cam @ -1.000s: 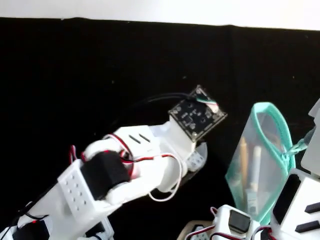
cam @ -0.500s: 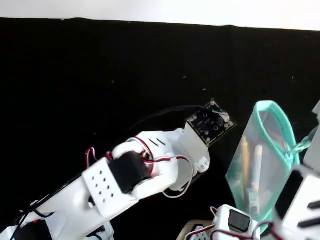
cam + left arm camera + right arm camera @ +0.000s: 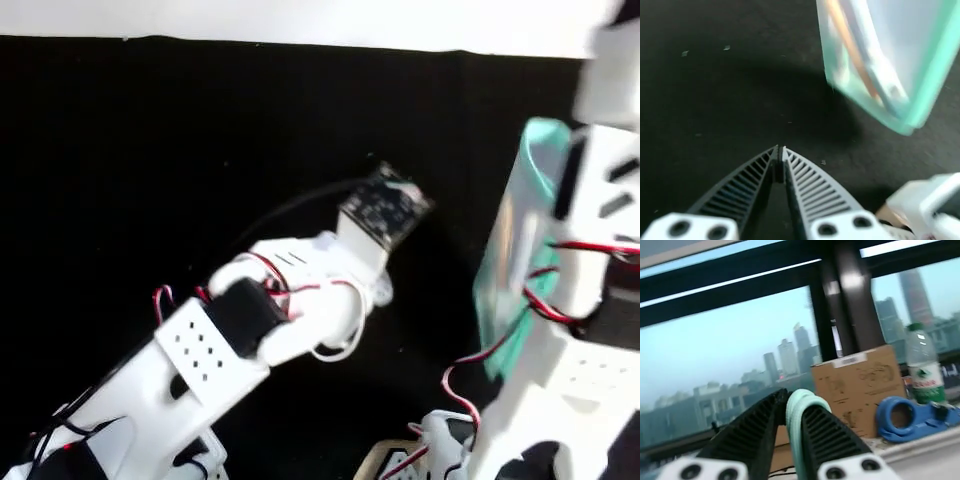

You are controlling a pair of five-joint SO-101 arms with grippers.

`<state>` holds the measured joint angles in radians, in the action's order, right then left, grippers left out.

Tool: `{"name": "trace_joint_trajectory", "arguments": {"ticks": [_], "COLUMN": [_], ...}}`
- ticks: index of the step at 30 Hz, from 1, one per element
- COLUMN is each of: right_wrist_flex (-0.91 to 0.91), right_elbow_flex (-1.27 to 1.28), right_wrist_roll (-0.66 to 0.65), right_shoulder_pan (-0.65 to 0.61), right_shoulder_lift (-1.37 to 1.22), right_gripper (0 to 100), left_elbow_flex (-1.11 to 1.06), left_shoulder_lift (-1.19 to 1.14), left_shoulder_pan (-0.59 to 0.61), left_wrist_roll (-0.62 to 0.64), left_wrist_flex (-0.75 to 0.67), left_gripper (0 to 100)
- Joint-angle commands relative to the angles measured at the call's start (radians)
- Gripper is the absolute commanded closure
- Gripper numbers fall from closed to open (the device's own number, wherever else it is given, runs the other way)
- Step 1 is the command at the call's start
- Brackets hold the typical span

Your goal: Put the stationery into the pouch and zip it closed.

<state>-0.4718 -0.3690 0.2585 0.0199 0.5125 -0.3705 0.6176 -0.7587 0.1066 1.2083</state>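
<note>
High view: the pouch [image 3: 508, 250] hangs off the tabletop [image 3: 150, 150] at 3 o'clock, carried by the right arm [image 3: 590, 230], which stands tall along that edge. The left arm [image 3: 250, 320] stretches from 7 o'clock toward 2 o'clock, its wrist stopping just short of the pouch.

In the right wrist view the right gripper [image 3: 793, 396] is pinching the pouch's mint strap and points up at the windows. In the left wrist view the left gripper [image 3: 779, 149] is pressed together with nothing in it, low over the tabletop, with the pouch's lower corner near and apart from it. A pencil [image 3: 852, 50] and a pen [image 3: 879, 55] lie inside the pouch.

The filling looks done, so zipping is likely the step in hand. To do it well, the right arm should bring the pouch down and hold it steady with the rim taut. The left gripper must then spread, take the zip pull and draw it straight along the rim, away from the right gripper's hold. The pull itself is too blurred to locate, so it may sit near that pinch.
</note>
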Motion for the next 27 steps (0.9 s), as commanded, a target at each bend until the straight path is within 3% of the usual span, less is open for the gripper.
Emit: {"name": "trace_joint_trajectory", "arguments": {"ticks": [1, 12, 17, 24, 27], "right_wrist_flex": [0.087, 0.108, -0.005, -0.016, -0.016], "right_elbow_flex": [-0.038, -0.068, -0.059, -0.059, -0.061], "right_wrist_roll": [-0.137, -0.175, -0.175, -0.178, -0.180], "right_shoulder_pan": [-0.114, -0.260, -0.331, -0.335, -0.334], "right_shoulder_lift": [-0.048, -0.208, -0.259, -0.308, -0.317], "right_gripper": [99.2, 99.2, 99.2, 99.2, 99.2], "left_elbow_flex": [0.013, 0.004, 0.002, 0.015, 0.002], "left_shoulder_lift": [0.007, 0.007, 0.008, 0.005, -0.002], "left_shoulder_pan": [0.053, 0.232, 0.308, 0.427, 0.444], "left_wrist_roll": [-0.006, -0.006, -0.006, -0.011, -0.135], "left_wrist_flex": [-0.018, 0.003, 0.026, -0.006, -0.052], "left_gripper": [99, 99, 99, 99, 96]}}
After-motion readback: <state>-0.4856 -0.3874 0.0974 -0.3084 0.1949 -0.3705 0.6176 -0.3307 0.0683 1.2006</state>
